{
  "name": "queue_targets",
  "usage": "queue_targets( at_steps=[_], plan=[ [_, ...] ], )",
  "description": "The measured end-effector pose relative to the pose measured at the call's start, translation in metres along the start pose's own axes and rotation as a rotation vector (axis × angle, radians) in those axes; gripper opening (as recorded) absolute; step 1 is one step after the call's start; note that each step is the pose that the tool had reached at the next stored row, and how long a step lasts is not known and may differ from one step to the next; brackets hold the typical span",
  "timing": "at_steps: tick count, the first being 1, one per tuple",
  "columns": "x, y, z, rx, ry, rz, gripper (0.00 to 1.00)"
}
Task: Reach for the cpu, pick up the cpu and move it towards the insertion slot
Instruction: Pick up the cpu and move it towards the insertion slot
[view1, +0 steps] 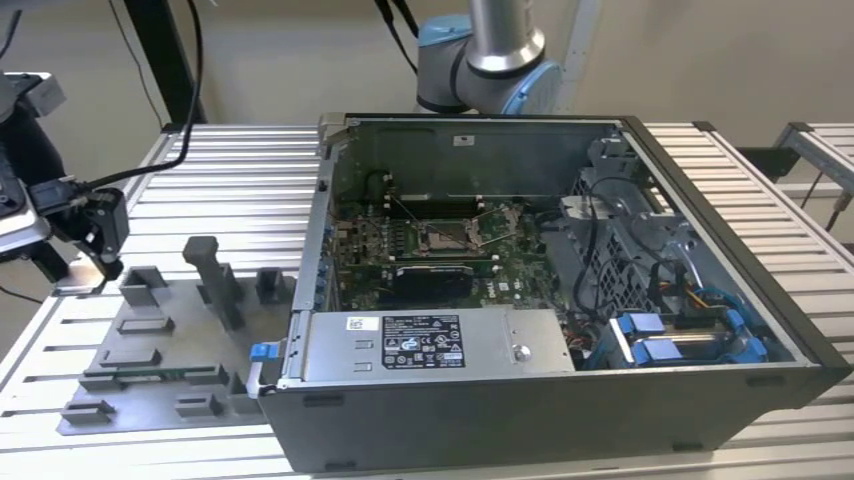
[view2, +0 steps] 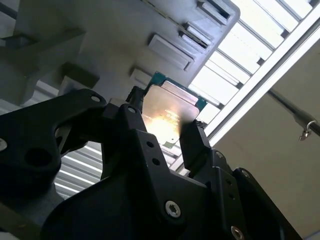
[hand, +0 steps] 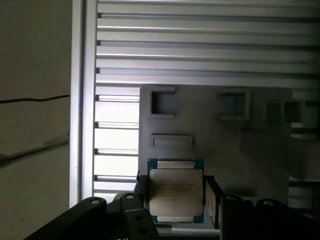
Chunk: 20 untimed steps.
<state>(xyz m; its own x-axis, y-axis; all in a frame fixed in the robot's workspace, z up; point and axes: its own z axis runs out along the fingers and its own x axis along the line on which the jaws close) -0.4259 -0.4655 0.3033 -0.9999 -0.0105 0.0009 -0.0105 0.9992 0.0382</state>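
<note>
The cpu (hand: 176, 192) is a flat square chip with a pale silvery top and a thin green edge. It sits between the two black fingers of my gripper (hand: 175, 196), which press on its two opposite sides. In the second wrist view the cpu (view2: 167, 112) catches a bright glare, held in the gripper (view2: 162, 125) just over the grey fixture plate (view2: 115, 40). In the exterior view my gripper (view1: 100, 262) hangs at the far left, above the plate's far left corner. The insertion slot (view1: 447, 237), a silver-framed socket on the green board, lies well off to that view's right.
An open computer case (view1: 721, 400) stands on the slatted metal table (view1: 240, 170). Its side wall rises between the fixture plate (view1: 147, 365) and the board. A silver power supply (view1: 427, 345) and a blue-latched drive cage fill the case's near side. Upright grey blocks (view1: 214, 280) stand on the plate.
</note>
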Motion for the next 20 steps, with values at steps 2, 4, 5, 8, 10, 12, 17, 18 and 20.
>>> queue_targets(
  at_steps=[2,4,5,8,10,12,17,18,20],
  plan=[
    [0.0000,0.0001,-0.0033,0.0000,-0.0001,0.000,0.00],
    [0.0000,0.0002,-0.0052,0.0000,0.0000,0.000,0.00],
    [0.0000,0.0002,-0.0059,0.0000,-0.0001,0.000,0.00],
    [0.0000,0.0003,-0.0082,-0.0001,-0.0001,0.000,0.00],
    [0.0000,0.0003,-0.0097,0.0000,0.0000,0.000,0.00],
    [0.0000,0.0004,-0.0110,-0.0001,-0.0001,0.000,0.00],
    [0.0000,0.0006,-0.0156,-0.0001,-0.0001,0.000,0.00],
    [0.0000,0.0006,-0.0164,0.0000,0.0000,0.000,0.00],
    [0.0000,0.0007,-0.0182,0.0000,0.0000,0.000,0.00]
  ],
)
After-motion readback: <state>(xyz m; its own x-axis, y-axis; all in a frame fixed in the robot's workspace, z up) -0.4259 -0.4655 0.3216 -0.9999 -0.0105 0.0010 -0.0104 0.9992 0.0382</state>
